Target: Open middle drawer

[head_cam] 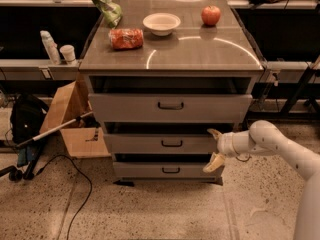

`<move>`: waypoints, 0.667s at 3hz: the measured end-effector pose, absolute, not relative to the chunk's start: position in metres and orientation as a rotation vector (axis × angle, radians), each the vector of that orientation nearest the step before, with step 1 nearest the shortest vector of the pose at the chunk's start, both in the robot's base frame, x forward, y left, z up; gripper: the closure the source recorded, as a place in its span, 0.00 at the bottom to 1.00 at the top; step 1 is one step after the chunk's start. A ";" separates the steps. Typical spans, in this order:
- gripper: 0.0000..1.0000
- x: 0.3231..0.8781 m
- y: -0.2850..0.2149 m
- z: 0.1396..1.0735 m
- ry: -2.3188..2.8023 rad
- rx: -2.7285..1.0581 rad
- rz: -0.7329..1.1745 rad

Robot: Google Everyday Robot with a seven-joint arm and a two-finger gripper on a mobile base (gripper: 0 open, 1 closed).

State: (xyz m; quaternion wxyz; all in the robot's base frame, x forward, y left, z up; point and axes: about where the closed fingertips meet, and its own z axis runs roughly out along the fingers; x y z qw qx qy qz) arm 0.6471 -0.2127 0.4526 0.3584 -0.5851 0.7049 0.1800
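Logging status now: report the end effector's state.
The end effector is open, holding nothing, at the right end of the middle drawer front.

1. A grey cabinet top (200, 51) carries a shallow white bowl (161, 23).
2. From the bowl, a red apple (210, 15) sits at 3 o'clock, a red plastic packet (126, 38) at 8 o'clock, and a crumpled green bag (102, 1) at 10 o'clock.
3. A tall-fronted grey drawer (210, 107) lies just under the top, and a short-fronted grey drawer (140, 170) lies lowest.
4. At the cabinet's 9 o'clock, a brown cardboard box (65, 115) stands on the speckled floor (165, 214).
5. Above the box, a white bottle (49, 45) stands beside a white cup (67, 54).
6. A black bag (25, 121) lies left of the box.
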 end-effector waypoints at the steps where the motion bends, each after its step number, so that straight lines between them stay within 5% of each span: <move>1: 0.00 0.674 -0.202 0.448 1.803 -1.503 0.446; 2: 0.00 0.674 -0.200 0.447 1.807 -1.505 0.448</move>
